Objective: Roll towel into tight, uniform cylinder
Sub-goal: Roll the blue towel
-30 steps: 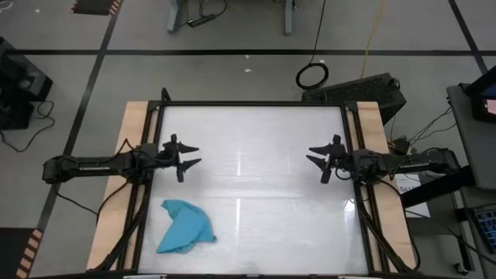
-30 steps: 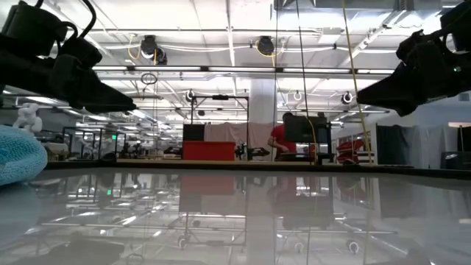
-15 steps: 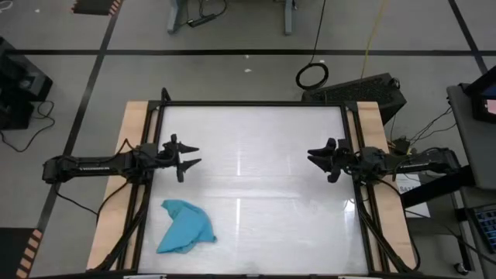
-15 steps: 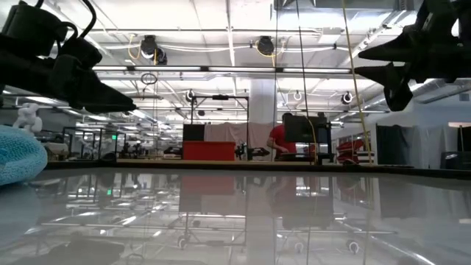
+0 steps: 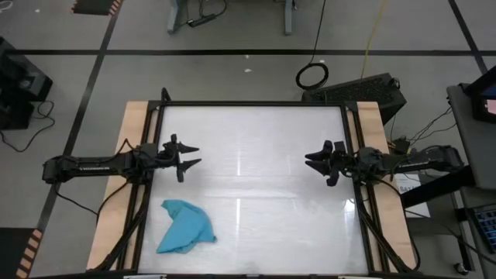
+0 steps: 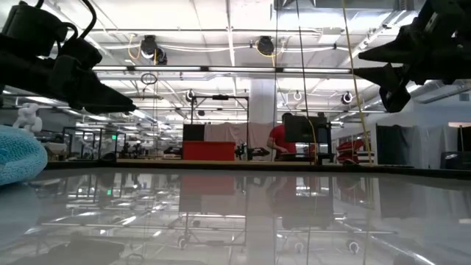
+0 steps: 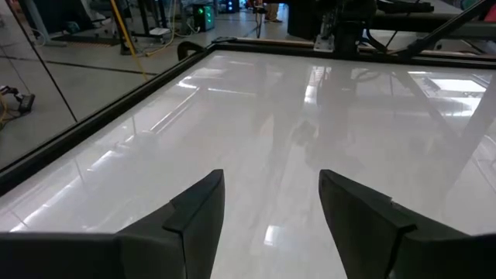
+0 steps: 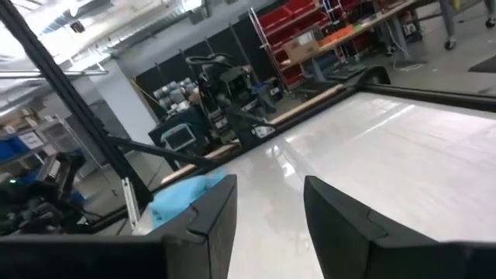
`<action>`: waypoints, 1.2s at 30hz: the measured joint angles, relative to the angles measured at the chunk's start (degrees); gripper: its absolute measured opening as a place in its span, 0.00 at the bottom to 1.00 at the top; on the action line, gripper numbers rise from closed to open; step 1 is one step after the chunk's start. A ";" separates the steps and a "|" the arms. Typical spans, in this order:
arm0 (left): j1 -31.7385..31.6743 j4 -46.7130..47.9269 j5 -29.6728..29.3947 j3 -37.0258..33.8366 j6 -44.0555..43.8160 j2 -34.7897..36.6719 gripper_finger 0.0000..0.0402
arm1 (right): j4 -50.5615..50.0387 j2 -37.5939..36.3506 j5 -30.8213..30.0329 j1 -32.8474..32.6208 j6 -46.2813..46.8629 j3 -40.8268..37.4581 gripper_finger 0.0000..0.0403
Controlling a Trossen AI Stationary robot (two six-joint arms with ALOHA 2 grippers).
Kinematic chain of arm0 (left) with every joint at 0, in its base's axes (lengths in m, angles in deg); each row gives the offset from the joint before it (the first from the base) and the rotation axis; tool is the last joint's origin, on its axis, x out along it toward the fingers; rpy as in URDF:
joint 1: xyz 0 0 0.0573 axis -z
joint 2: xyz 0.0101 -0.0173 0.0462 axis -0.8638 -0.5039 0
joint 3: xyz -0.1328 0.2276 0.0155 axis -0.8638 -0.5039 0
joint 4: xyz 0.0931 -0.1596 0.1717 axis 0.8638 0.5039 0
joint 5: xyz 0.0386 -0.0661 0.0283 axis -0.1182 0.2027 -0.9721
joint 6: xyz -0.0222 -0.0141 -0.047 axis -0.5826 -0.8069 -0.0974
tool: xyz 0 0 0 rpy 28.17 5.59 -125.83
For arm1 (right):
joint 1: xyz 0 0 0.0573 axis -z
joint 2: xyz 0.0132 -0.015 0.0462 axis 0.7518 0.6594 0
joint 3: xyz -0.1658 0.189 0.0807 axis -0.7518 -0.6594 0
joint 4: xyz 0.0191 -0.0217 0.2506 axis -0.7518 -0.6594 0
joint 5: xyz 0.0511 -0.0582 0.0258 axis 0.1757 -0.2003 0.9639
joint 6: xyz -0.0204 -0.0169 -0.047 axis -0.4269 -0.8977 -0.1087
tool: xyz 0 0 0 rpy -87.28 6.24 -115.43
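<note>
The turquoise towel (image 5: pixel 184 227) lies crumpled in a loose heap on the white tabletop near the front left corner; it also shows in the low view (image 6: pixel 18 153) and in the right wrist view (image 8: pixel 186 194). My left gripper (image 5: pixel 192 155) hovers open above the table at the left side, beyond the towel's far edge. My right gripper (image 5: pixel 311 160) hovers open at the right side, rolled and tipped up toward level. Nothing sits between either pair of fingers (image 7: pixel 271 205) (image 8: pixel 271 209).
The table has a black frame (image 5: pixel 252 103) with wooden side boards (image 5: pixel 132 147). A cable coil (image 5: pixel 311 75) and a dark case (image 5: pixel 364 93) lie on the floor beyond the far edge. A person in red (image 6: pixel 280 140) stands far behind the table.
My right gripper has rolled about its pointing line and tipped up toward level, rising slightly, while staying at the table's right side. The gap between its fingers looks unchanged. The towel has not moved.
</note>
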 joint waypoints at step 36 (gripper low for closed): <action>0.01 0.00 0.00 -0.01 0.02 0.00 0.54 | 17.74 63.68 18.31 -13.78 -16.08 41.57 0.35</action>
